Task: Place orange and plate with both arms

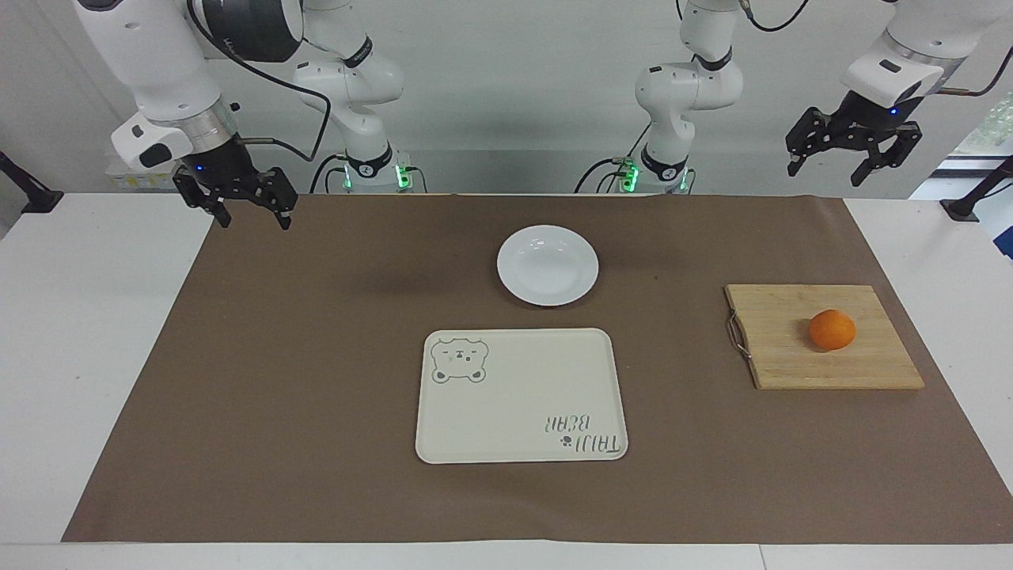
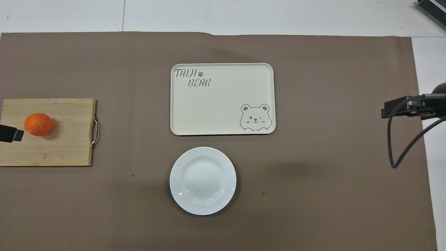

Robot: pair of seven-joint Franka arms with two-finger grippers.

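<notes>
The orange (image 1: pixel 832 329) (image 2: pixel 38 124) rests on a wooden cutting board (image 1: pixel 791 352) (image 2: pixel 66 146) toward the left arm's end of the table. In the middle of the brown mat lies the white plate (image 1: pixel 548 264) (image 2: pixel 202 180), nothing on it. My left gripper (image 1: pixel 825 174) hangs open high in the air over the mat's corner, well above the board; only its tip (image 2: pixel 10 134) shows in the overhead view, beside the orange. My right gripper (image 1: pixel 253 222) (image 2: pixel 400 108) hovers open over the mat's edge at the right arm's end, holding nothing.
A cream rectangular tray (image 1: pixel 443 443) (image 2: pixel 223 125) with a bear print lies just farther from the robots than the plate. The board has a metal handle (image 1: pixel 737 335) facing the tray. A brown mat (image 1: pixel 277 380) covers most of the white table.
</notes>
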